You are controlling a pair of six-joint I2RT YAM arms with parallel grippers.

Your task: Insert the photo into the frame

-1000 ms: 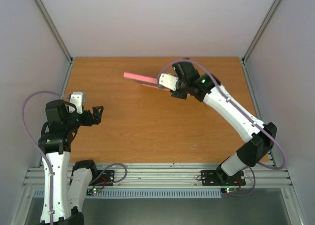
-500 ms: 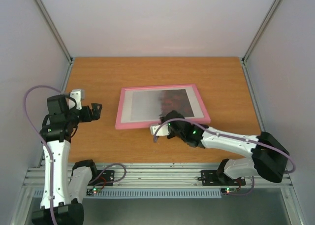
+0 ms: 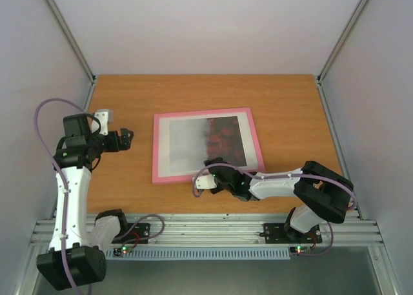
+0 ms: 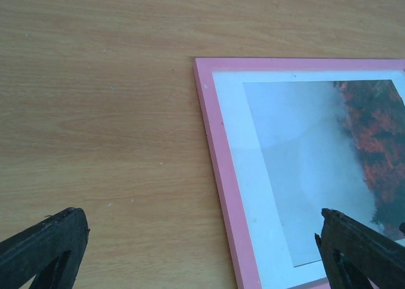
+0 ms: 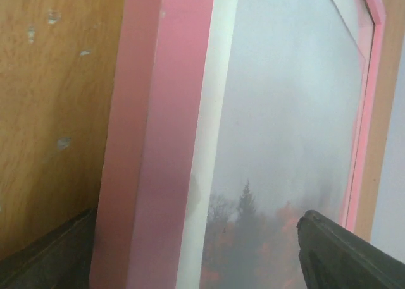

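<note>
The left arm [image 3: 68,185] stands up from the table's [image 3: 290,101] near left corner, its elbow bent and its wrist pointing right. The left gripper [image 3: 126,140] hangs close to the left edge, fingers spread wide. The right arm [image 3: 277,182] lies low along the near edge, reaching leftward. The right gripper [image 3: 200,184] is near that edge's middle, fingers apart.

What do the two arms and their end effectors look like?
Both arms have white links and black joints. A lilac cable loops beside the left arm and runs along the right arm. The left end effector and right end effector are black, each with a white block beside it. Green lights glow on the right arm.
</note>
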